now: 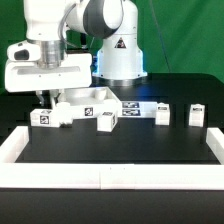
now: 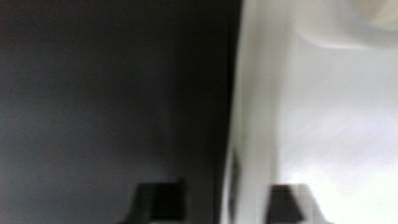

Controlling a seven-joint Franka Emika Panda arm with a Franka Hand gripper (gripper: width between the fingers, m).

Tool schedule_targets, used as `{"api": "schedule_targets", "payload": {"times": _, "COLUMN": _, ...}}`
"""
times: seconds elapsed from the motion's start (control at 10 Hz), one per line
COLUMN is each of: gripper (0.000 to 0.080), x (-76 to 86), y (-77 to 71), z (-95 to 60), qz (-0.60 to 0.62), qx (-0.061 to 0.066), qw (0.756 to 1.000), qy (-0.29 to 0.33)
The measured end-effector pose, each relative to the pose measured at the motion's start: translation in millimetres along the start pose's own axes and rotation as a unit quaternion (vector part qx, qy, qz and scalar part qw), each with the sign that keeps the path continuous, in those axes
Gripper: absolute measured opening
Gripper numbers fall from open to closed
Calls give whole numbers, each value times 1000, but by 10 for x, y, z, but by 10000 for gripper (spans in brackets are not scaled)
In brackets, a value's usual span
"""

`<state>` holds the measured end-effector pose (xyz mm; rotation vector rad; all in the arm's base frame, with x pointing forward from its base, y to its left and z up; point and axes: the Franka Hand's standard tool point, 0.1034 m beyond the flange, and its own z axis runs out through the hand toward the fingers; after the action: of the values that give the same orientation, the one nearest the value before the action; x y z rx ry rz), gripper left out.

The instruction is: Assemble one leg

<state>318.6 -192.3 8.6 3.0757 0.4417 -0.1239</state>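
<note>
Your exterior view is bright and evenly lit from above. The black tabletop [image 1: 110,150] shows almost no glare, shadows are short and soft, and fine detail is coarse. Your wrist view is badly out of focus: a white surface [image 2: 320,100] blooms bright, and the hand [image 2: 228,200] is smeared.

Arm [image 1: 95,20] bent forward, wrist [image 1: 45,65] pointing straight down, gripper [image 1: 44,102] low, fingers [image 2: 160,200] parted

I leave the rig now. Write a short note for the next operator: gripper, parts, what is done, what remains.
The gripper is open and holds nothing. It is low at the edge of the white panel, and the edge runs between its fingers.
The legs lie loose on the table near the panel.
Done: no leg looks fitted yet.
Left: grip the panel's edge and move it, then pick up one leg and fit it to the panel.
</note>
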Motion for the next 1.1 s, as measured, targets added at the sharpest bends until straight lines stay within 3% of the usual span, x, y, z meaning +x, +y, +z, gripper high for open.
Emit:
{"api": "schedule_targets", "payload": {"times": 0.1, "gripper": 60, "x": 1, "y": 2, "z": -1, "qz": 0, "qx": 0, "qw": 1000, "qy": 0}}
{"api": "schedule_targets", "payload": {"times": 0.5, "gripper": 55, "x": 48, "y": -59, "z": -21, "qz": 13, "qx": 0, "qw": 1000, "qy": 1}}
{"api": "schedule_targets", "payload": {"times": 0.6, "gripper": 55, "x": 124, "y": -144, "z": -98, "qz": 36, "qx": 10, "qw": 999, "qy": 2}}
{"api": "schedule_targets", "payload": {"times": 0.9, "gripper": 55, "x": 391, "y": -321, "z": -694, "qz": 83, "qx": 71, "qw": 994, "qy": 4}}
{"api": "schedule_targets", "payload": {"times": 1.0, "gripper": 55, "x": 479, "y": -356, "z": -872, "qz": 92, "qx": 79, "qw": 993, "qy": 6}}
{"api": "schedule_targets", "payload": {"times": 1.1, "gripper": 55, "x": 536, "y": -352, "z": -918, "qz": 100, "qx": 77, "qw": 992, "qy": 11}}
